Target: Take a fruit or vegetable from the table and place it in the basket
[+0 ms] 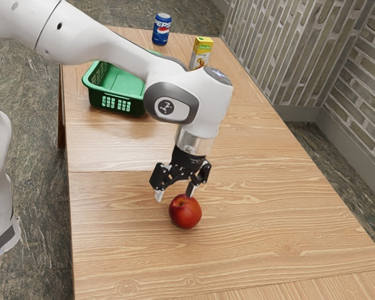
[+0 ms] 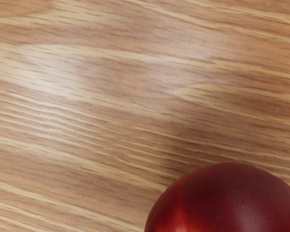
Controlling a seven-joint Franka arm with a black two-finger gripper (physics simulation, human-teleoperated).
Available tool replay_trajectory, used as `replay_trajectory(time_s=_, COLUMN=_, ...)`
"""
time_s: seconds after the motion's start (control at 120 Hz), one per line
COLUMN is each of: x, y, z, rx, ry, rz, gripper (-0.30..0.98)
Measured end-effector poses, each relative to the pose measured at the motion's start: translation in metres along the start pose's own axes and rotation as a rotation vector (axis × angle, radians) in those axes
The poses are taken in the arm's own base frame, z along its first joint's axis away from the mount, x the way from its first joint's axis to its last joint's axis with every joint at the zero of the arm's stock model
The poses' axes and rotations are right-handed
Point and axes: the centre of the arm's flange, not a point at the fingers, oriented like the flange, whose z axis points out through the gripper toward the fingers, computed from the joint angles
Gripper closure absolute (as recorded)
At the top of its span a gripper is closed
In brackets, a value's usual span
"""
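A robot arm (image 1: 106,45) leans over a wooden surface (image 1: 125,244) in the exterior view, its black end effector (image 1: 174,193) pointed down at a red fruit (image 1: 185,212), the produce bound for the basket. The two fingers stand wide apart with nothing gripped between them, a spread that suits a round body needing room on both sides. The fruit rests on the surface, bearing its own weight, a little to the exterior view's right of the midpoint between the fingertips. One fingertip overlaps its upper edge in this view; whether the two touch cannot be told. The green basket (image 1: 117,104) sits upright, well apart from the fruit, its open top ready to take a drop from above. Beyond the arm, a Pepsi can (image 1: 162,30) and a juice carton (image 1: 201,54) stand upright on their bases, neither of them a fruit or vegetable.

In the wrist view, the fruit's dark red, rounded skin lies off-center against the wood grain, near the hand. The step in hand appears to be lining up the grasp. The fingers likely need to straddle the fruit evenly before lowering and closing; an uneven descent could press on its crown or send it rolling.
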Motion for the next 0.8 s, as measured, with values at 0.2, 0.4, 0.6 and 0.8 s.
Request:
replay_trajectory(time_s=0.2, x=0.013, y=0.006, z=-0.003, rx=-0.011, ry=-0.006, rz=-0.027, gripper=0.00)
replay_trajectory(time_s=0.4, x=0.012, y=0.006, z=-0.002, rx=-0.012, ry=-0.005, rz=-0.012, gripper=0.00)
replay_trajectory(time_s=0.6, x=0.002, y=0.001, z=0.000, rx=-0.018, ry=-0.006, rz=0.020, gripper=0.00)
replay_trajectory(time_s=0.8, x=0.009, y=0.005, z=0.006, rx=-0.026, ry=-0.002, rz=0.022, gripper=0.00)
